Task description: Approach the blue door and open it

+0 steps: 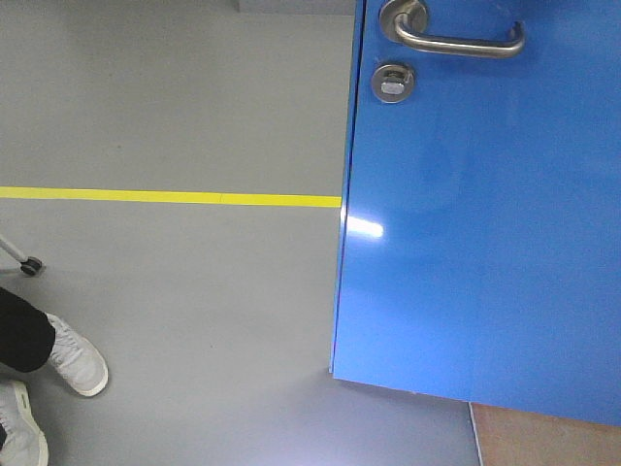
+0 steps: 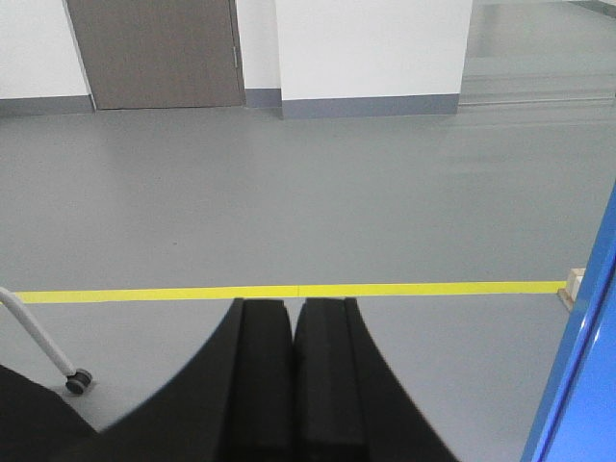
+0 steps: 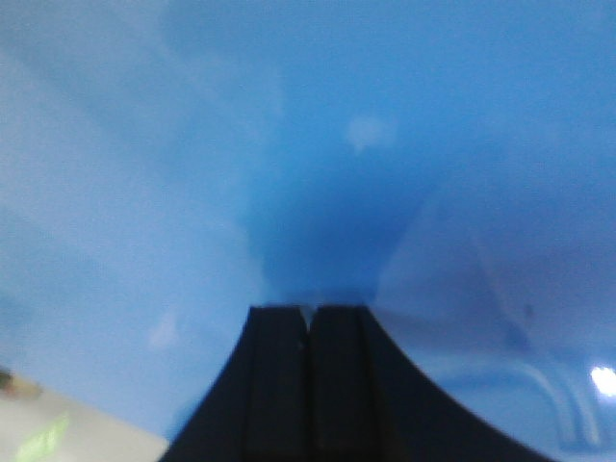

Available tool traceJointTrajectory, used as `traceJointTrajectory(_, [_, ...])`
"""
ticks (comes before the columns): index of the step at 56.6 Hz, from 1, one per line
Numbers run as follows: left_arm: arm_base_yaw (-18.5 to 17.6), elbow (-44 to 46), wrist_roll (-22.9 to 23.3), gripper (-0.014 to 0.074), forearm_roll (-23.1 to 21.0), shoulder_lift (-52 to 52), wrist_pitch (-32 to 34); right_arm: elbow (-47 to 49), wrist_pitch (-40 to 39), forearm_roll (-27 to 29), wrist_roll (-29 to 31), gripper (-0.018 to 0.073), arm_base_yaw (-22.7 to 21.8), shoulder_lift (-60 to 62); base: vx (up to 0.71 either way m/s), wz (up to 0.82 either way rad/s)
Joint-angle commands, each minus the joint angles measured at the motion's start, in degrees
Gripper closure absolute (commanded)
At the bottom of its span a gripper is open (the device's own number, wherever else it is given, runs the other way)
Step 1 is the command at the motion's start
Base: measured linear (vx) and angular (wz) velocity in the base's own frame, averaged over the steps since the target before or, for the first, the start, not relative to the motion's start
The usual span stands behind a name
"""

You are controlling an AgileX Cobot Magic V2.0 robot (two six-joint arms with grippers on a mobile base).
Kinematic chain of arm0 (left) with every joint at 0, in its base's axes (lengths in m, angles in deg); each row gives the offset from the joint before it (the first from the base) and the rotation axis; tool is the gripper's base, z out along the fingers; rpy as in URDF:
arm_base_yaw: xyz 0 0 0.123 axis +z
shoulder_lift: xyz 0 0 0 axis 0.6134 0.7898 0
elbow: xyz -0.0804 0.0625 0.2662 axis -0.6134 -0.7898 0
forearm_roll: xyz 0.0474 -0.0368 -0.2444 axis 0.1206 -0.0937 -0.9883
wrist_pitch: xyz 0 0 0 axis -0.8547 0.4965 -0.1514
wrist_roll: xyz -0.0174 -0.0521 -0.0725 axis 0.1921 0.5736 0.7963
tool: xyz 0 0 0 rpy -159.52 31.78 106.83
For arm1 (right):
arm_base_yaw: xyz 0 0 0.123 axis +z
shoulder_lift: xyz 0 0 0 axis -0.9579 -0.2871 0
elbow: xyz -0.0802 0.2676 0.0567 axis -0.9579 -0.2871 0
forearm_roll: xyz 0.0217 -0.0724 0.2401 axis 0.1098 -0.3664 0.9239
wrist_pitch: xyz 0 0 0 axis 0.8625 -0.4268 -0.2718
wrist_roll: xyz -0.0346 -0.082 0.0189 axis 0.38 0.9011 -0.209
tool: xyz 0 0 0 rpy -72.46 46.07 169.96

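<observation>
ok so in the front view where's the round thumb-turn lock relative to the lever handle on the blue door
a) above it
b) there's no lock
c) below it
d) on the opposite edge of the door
c: the round thumb-turn lock sits just under the pivot end of the silver lever handle, near the blue door panel's left edge.

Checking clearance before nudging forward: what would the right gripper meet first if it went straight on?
Most likely the glossy blue door panel: it fills the right wrist view just beyond the shut right gripper. The blur hides whether they already touch.

Bright, even light; glare on the blue door; right wrist view blurred.
</observation>
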Motion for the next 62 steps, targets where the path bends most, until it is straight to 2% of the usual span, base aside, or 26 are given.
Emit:
traceJointTrajectory(1, [-0.4,1.5,0.4,0.0524,-0.2,-0.6,4.9,1.7,-6.0,0.1,0.6,0.0547,-0.4,-1.0,-0.06,0.02])
traceJointTrajectory(36, [-0.4,1.5,0.4,0.0524,-0.2,-0.6,4.9,1.7,-5.9,0.1,0.6,0.0547,-0.4,-14.3,-0.09,0.05])
traceJointTrajectory(46, [-0.4,1.5,0.4,0.0524,-0.2,-0.6,4.9,1.7,-3.8,0.1,0.6,0.0547,0.1,-12.7,-0.03,0.03])
traceJointTrajectory(62, [-0.4,1.5,0.4,0.0524,-0.2,-0.6,4.9,1.7,-0.5,0.1,0.6,0.0547,0.1,-2.7,0.0,-0.01])
